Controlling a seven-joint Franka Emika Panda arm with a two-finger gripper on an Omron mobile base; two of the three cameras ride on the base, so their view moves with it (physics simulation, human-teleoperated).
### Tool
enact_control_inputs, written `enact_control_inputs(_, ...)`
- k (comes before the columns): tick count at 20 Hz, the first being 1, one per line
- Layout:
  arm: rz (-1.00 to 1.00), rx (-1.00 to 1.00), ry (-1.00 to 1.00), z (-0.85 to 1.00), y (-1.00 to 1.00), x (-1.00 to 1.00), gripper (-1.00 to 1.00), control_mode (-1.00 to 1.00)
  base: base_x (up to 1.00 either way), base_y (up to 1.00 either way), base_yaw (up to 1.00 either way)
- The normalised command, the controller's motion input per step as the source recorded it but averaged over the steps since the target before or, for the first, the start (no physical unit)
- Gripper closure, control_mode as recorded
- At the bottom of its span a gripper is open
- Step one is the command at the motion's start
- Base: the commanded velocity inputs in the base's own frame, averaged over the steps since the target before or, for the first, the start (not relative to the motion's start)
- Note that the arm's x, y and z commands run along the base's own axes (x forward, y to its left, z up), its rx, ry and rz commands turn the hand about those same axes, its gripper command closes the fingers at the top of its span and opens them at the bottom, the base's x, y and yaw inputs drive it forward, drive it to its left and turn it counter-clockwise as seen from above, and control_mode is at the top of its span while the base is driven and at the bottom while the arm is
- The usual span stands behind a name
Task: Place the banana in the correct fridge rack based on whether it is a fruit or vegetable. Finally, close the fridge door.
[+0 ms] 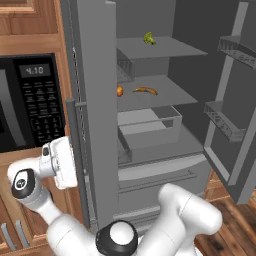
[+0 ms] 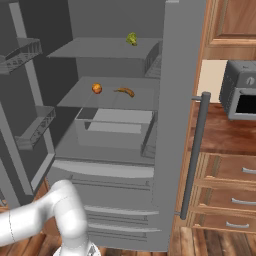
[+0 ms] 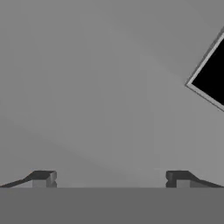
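Yellow banana [image 1: 145, 90] lies shelved, well apart from open claw [image 3: 111, 177].

Rendered home kitchen. Open grey fridge [image 1: 95, 100] centre frame, black microwave [image 1: 30, 100] at left. Wooden drawers [image 2: 225, 192] lower right, plank floor [image 1: 235, 225].

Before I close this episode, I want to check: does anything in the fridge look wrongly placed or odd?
Nothing stands out. The banana lies flat on the middle rack beside an orange fruit; the green vegetable sits on the upper rack. The fridge door is open.
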Motion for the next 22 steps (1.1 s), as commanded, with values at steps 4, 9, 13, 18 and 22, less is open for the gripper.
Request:
enact_control_inputs(4, -0.13, -0.01, -0.04, -0.08, -0.94, 0.02, -1.00, -1.00, 0.00, 0.00, 0.00)
enact_control_inputs(9, -0.01, 0.00, -0.06, 0.00, -0.80, 0.09, -1.00, -1.00, 0.00, 0.00, 0.00)
enact_control_inputs(13, 0.03, 0.00, -0.01, 0.00, -0.57, 0.22, -1.00, -1.00, 0.00, 0.00, 0.00)
enact_control_inputs(18, 0.12, 0.00, 0.00, 0.00, -0.27, 0.34, -1.00, -1.00, 0.00, 0.00, 0.00)
enact_control_inputs(22, 0.15, 0.01, -0.02, 0.00, -0.30, 0.44, -1.00, -1.00, 0.00, 0.00, 0.00)
